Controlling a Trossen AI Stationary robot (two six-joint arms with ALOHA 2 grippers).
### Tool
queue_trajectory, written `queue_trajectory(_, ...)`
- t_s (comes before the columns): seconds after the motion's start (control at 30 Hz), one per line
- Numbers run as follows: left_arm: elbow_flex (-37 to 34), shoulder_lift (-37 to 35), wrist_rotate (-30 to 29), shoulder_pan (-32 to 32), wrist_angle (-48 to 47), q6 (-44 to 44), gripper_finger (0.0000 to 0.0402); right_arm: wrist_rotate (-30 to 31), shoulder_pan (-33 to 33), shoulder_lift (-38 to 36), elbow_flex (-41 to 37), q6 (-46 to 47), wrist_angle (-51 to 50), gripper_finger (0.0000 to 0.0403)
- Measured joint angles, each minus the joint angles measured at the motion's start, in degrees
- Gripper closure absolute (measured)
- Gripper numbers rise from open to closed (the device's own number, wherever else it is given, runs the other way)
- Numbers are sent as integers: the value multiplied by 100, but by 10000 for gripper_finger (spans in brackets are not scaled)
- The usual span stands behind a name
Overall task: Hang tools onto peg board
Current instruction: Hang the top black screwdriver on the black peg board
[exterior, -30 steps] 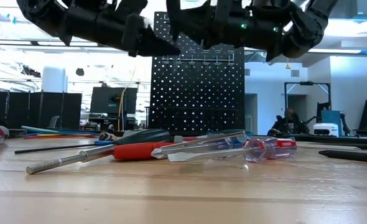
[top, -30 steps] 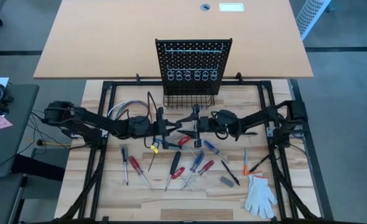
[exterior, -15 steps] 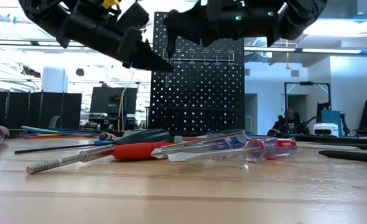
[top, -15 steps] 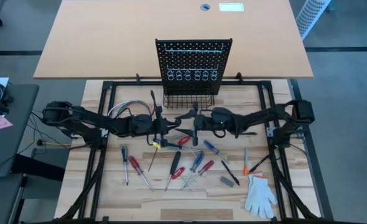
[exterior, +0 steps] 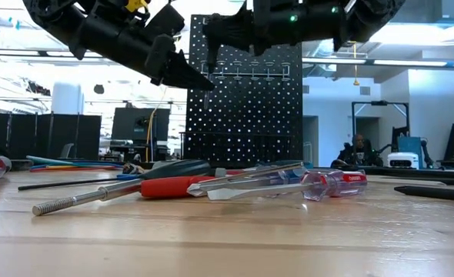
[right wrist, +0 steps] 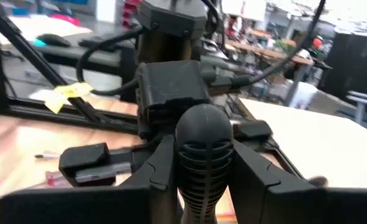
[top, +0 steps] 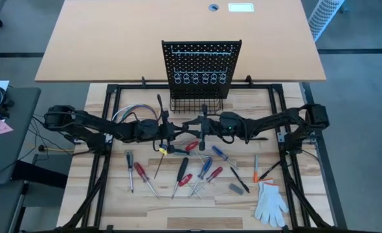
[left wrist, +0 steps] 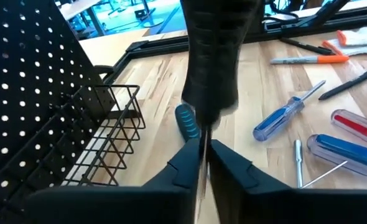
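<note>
A black-handled screwdriver (left wrist: pixel 211 56) hangs in the air between my two grippers, over the middle of the table. My right gripper (right wrist: pixel 202 146) is shut on its ribbed handle (right wrist: pixel 202 155). My left gripper (left wrist: pixel 203 149) faces it, and its fingers stand a narrow gap apart on either side of the thin shaft (left wrist: pixel 203 140); I cannot tell whether they touch it. The peg board (top: pixel 201 65) stands upright at the table's far side with its wire basket (left wrist: pixel 109 137) at the base. Other tools (top: pixel 184 171) lie flat on the wood below the grippers. My right gripper pinches the ribbed black handle (right wrist: pixel 202 134) between its two fingers, one on each side. The fingers come level from the table's right and lie across the handle, whose butt end points up. The screwdriver is lifted clear of the table, roughly upright, its shaft pointing down between my left gripper's fingers.
Several screwdrivers with red, blue and black handles (exterior: pixel 211 181) are spread over the near half of the table. A white glove (top: pixel 270 202) lies at the near right and a loop of coloured wires (top: pixel 129 113) at the far left. An orange-capped pen (left wrist: pixel 305 59) lies toward the right.
My right gripper has tipped up toward level in front of the peg board. My left gripper has tipped its fingers somewhat downward. Both stay close together over the table's middle.
</note>
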Motion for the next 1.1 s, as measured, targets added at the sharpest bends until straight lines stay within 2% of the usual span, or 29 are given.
queue_trajectory(0.07, 0, 4, -51, 17, -188, 14, 330, 402, 44, -338, -7, -132, -425, 304)
queue_trajectory(0.23, 0, 2, -101, 19, -801, -55, 277, 1859, 231, -1342, -5, -683, -1141, 304)
queue_trajectory(0.37, -18, 2, -82, -31, -1101, -192, 260, 2727, 122, -2137, -5, -1175, -1122, 304)
queue_trajectory(0.43, -74, 3, -68, -66, -1080, -222, 260, 2914, -103, -2492, -3, -1196, -1054, 304)
queue_trajectory(0.63, -81, 4, -60, -90, -1049, -218, 267, 2856, -969, -3094, 2, -813, -1110, 304)
queue_trajectory(0.8, -81, 4, -60, -92, -1049, -216, 267, 1853, -1681, -3026, 3, -17, -1419, 304)
queue_trajectory(1.1, -81, 4, -62, -92, -1031, -225, 267, 1678, -1985, -2789, 3, 18, -1473, 304)
